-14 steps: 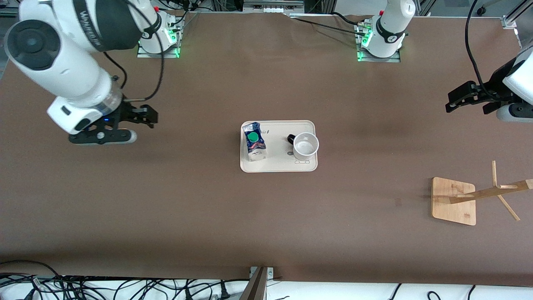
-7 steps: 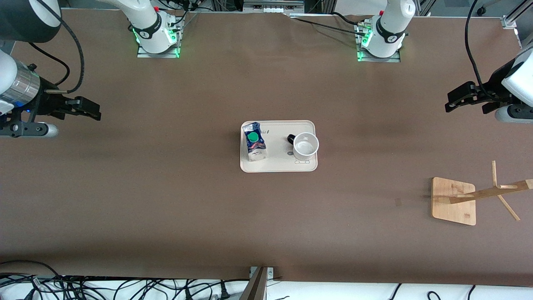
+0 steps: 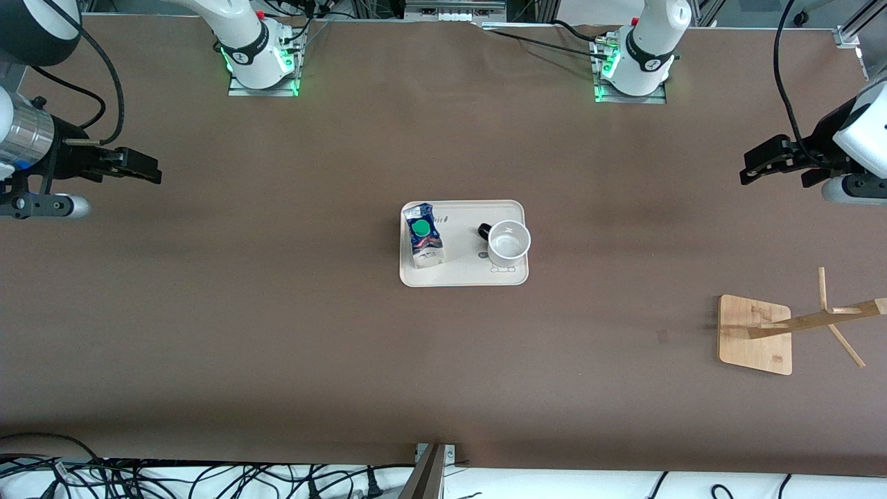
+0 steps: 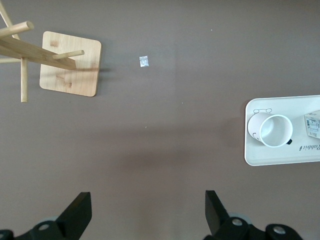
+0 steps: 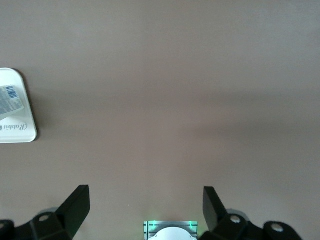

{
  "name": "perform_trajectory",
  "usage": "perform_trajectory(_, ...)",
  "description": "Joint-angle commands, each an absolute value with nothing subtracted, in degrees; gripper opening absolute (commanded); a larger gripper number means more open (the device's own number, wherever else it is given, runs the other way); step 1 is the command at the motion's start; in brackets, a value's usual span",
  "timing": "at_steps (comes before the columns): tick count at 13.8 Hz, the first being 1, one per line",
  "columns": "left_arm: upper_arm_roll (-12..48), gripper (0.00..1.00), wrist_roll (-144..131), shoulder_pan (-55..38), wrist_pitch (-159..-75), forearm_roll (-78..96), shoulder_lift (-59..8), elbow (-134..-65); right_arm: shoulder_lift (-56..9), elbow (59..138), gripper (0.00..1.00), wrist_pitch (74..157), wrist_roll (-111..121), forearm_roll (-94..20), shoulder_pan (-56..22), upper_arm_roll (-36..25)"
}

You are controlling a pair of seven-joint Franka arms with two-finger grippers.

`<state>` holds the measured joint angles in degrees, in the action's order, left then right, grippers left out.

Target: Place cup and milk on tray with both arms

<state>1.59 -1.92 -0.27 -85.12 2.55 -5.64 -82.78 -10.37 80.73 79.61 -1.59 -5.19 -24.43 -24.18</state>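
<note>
I see cup (image 3: 509,242) and milk (image 3: 423,236) standing on tray (image 3: 463,276) at desk centre | left hand (image 3: 776,164), right hand (image 3: 132,166) over desk ends, fingers apart, empty | placing looks complete, so I keep both clear

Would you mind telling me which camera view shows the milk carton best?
The front view: the whole milk carton stands on the tray, green cap visible. The left wrist and right wrist views each catch only a cropped white corner of it at the frame edge.
</note>
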Motion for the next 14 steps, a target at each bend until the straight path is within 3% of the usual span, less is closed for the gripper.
perform_trajectory(1,1.32,1.0,-0.79,0.0,-84.38,2.81,-5.45,-82.71,-3.53,86.11,1.0,79.89,-1.49,-0.37,-9.97,-9.97)
perform_trajectory(3,1.23,1.0,-0.79,0.09,-84.38,2.81,-5.45,-82.71,-0.71,90.59,1.0,82.51,-1.49,0.09,-2.58,-3.9)
perform_trajectory(14,1.93,1.0,-0.18,-0.09,-84.9,1.06,-5.45,-82.35,-0.62,90.97,1.0,84.46,-0.7,0.53,-1.58,-3.6)
